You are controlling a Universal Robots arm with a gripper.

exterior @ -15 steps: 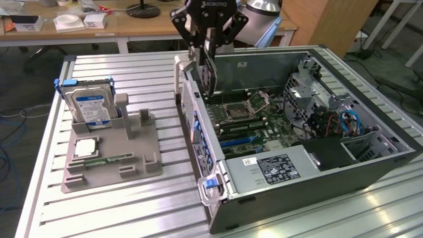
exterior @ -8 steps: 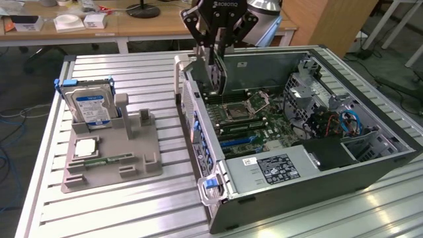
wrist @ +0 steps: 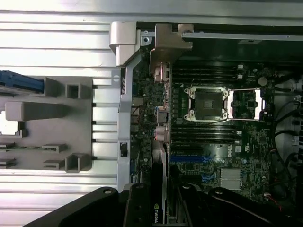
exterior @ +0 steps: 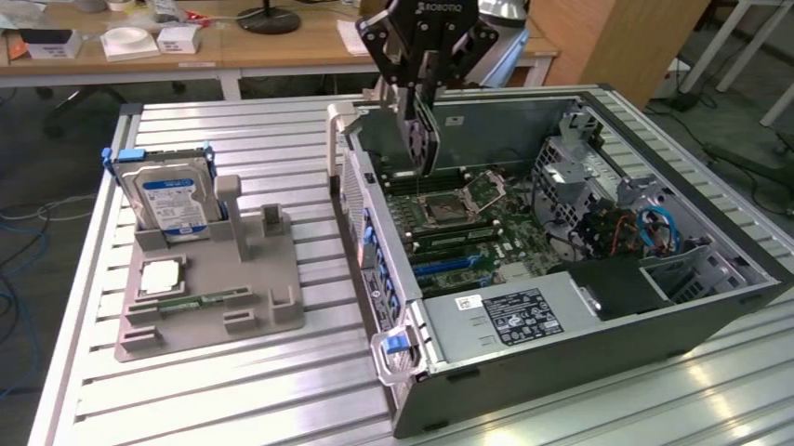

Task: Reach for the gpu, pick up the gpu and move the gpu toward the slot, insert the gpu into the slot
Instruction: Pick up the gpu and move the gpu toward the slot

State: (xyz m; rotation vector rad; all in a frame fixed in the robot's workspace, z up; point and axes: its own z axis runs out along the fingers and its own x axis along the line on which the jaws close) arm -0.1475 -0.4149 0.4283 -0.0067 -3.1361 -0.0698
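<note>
Dark graphics card (exterior: pixel 416 139) hangs on edge, clamped in the tool (exterior: pixel 422 88). Blue slots (exterior: pixel 449 265) lie below it on the motherboard (exterior: pixel 496 223) inside the open computer case (exterior: pixel 694 316).

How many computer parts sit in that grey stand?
3: hard drive upright at the back, square silver chip flat before it, green memory stick beside the chip.

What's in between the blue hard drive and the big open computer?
In the exterior view: first upright posts of the grey holder next to the hard drive, then a bare strip of ribbed metal table up to the computer case.
</note>
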